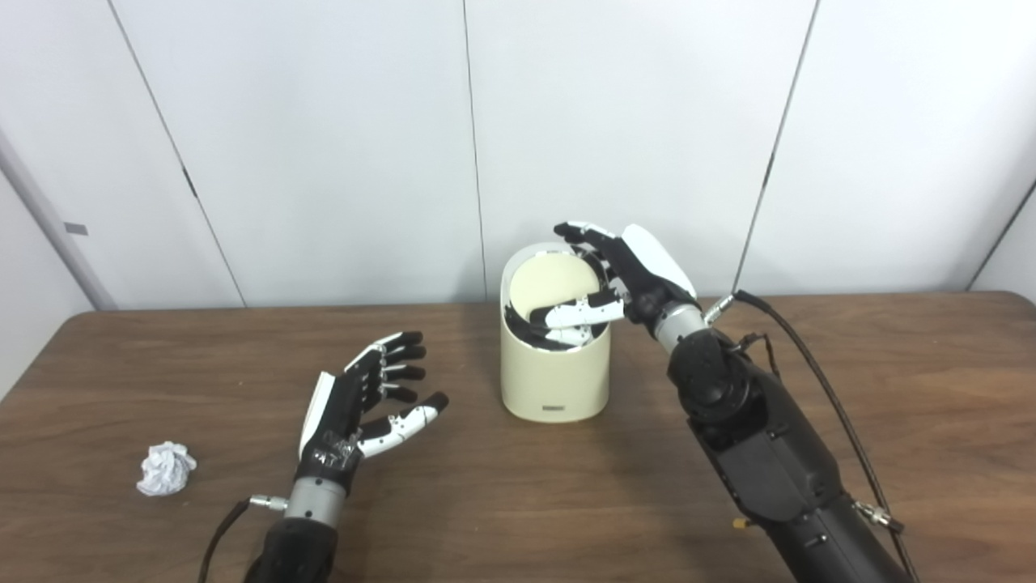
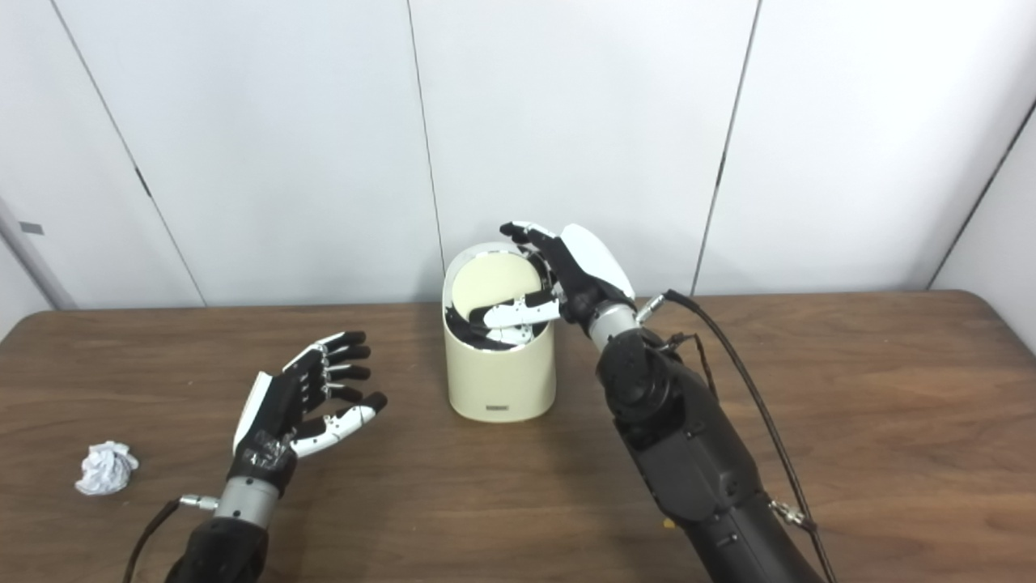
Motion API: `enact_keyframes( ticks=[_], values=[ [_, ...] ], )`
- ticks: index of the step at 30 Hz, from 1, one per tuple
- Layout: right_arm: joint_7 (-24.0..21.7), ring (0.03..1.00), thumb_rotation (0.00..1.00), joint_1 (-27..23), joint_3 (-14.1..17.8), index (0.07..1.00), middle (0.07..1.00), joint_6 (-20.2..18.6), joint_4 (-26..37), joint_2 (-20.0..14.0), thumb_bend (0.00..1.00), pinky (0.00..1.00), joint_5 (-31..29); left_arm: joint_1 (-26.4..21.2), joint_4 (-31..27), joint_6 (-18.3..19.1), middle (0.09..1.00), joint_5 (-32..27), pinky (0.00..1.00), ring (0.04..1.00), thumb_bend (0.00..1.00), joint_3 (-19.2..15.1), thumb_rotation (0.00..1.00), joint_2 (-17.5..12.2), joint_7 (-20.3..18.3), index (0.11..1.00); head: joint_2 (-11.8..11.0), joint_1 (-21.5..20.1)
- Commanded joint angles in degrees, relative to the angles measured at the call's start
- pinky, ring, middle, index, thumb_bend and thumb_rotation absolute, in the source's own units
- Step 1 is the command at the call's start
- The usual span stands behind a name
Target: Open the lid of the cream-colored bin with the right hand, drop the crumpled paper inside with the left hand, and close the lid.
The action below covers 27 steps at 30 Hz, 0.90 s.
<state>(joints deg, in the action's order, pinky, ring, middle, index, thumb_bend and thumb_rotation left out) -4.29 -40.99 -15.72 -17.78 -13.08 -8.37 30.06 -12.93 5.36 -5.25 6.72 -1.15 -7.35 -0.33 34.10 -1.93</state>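
Right hand [image 1: 623,279] props the bin [image 1: 555,380] lid [image 1: 553,288] up; spread, empty left hand [image 1: 356,405] should reach toward eight o'clock for the paper [image 1: 165,468].

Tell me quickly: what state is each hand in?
Left hand: open, holding nothing.
Right hand: fingers and thumb around the bin's lid; firm grip cannot be told.

A cream-colored bin [image 1: 554,372], a short upright cylinder with rounded edges, stands on the table near its far edge. Its round lid [image 1: 553,290] is tilted up, hinged at the back, so the dark inner rim shows at the front. A crumpled paper [image 1: 165,468], a small white ball, lies on the table well apart to the left.
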Motion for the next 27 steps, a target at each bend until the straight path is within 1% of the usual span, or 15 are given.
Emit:
enact_keyframes(
  ticks=[1, 5, 10, 18, 23, 25, 27],
  values=[
    [0.29, 0.774, 0.37, -1.82, 0.59, 0.850, 0.864, -0.47, -0.01, -0.55, 0.65, 0.61, 0.43, -1.52, -1.52, -0.90, 0.765, -0.11, 0.60, 0.697, 0.63, -0.17, 0.10, -0.47, 0.21, 0.795, 0.11, -0.05],
    [0.26, 0.781, 0.39, -1.67, 0.76, 0.851, 0.867, -0.56, -0.05, -0.62, 0.63, 0.61, 0.15, -1.59, -1.86, -0.55, 0.763, -0.34, 0.60, 0.697, 0.62, -0.21, 0.08, -0.57, -0.05, 0.795, 0.17, -0.10],
    [0.34, 0.767, 0.40, -1.58, 0.69, 0.848, 0.859, -0.68, -0.13, -0.81, 0.62, 0.60, 0.26, -1.65, -2.19, -0.49, 0.769, -0.42, 0.62, 0.706, 0.62, -0.21, 0.10, -0.78, -0.29, 0.795, 0.39, -0.10],
    [0.19, 0.769, 0.40, -1.32, 0.84, 0.847, 0.854, -1.44, -0.20, -0.98, 0.62, 0.61, 0.32, -1.83, -2.48, -0.09, 0.767, -0.23, 0.62, 0.705, 0.62, -0.14, 0.10, -1.10, -0.42, 0.791, 0.46, -0.31],
    [0.18, 0.771, 0.35, -0.64, 0.87, 0.843, 0.855, -0.53, -0.39, -1.17, 0.55, 0.62, -0.16, -1.93, -2.79, 0.35, 0.763, -0.26, 0.62, 0.702, 0.63, -0.10, 0.10, -1.17, -0.49, 0.786, 0.70, -0.35],
    [0.30, 0.790, 0.30, -0.48, 1.19, 0.840, 0.866, -0.31, -0.71, -1.01, 0.52, 0.66, -0.67, -1.92, -2.82, 0.26, 0.766, -0.39, 0.62, 0.701, 0.63, -0.06, 0.10, -1.24, -0.61, 0.788, 0.73, -0.38],
    [0.47, 0.790, 0.26, -0.44, 1.06, 0.838, 0.868, -0.40, -0.93, -1.07, 0.49, 0.66, -0.73, -1.90, -2.91, 0.28, 0.766, -0.19, 0.62, 0.700, 0.62, 0.00, 0.10, -1.30, -0.59, 0.788, 0.78, -0.39]
  ],
)
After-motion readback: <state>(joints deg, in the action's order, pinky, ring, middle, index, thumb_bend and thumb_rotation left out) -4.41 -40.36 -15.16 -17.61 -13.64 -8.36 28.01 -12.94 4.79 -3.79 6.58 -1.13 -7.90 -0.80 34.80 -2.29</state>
